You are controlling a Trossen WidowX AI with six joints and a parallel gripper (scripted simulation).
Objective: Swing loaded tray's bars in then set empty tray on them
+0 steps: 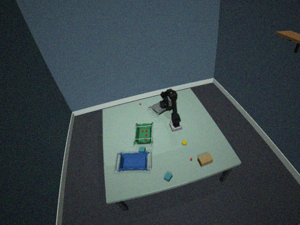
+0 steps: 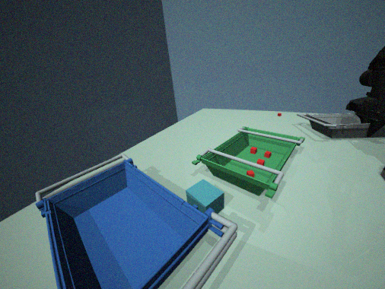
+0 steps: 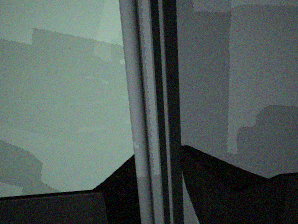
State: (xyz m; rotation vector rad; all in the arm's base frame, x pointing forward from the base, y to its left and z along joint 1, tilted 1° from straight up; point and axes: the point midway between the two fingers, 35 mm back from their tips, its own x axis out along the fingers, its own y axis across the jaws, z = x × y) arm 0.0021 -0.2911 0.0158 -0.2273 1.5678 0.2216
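The green loaded tray (image 1: 137,140) (image 2: 236,178) stands mid-table with several red blocks (image 1: 144,132) (image 2: 260,162) inside. Its two wire bars (image 1: 144,127) (image 2: 243,161) lie across its top. The grey empty tray (image 1: 157,109) (image 2: 335,131) (image 3: 225,75) lies on the table at the back. My gripper (image 1: 163,104) (image 3: 163,155) is down at its edge. In the wrist view the dark fingers are closed from both sides on the tray's rim and its wire bar (image 3: 137,100). In the exterior view, only the dark arm shows at the right edge.
A larger blue tray (image 1: 133,161) (image 2: 125,224) with bars swung out lies at the front left, a teal cube (image 1: 141,149) (image 2: 205,195) beside it. Another teal cube (image 1: 168,176), a yellow disc (image 1: 184,142), a tan box (image 1: 205,158) and loose red bits (image 1: 191,159) (image 2: 279,114) lie about.
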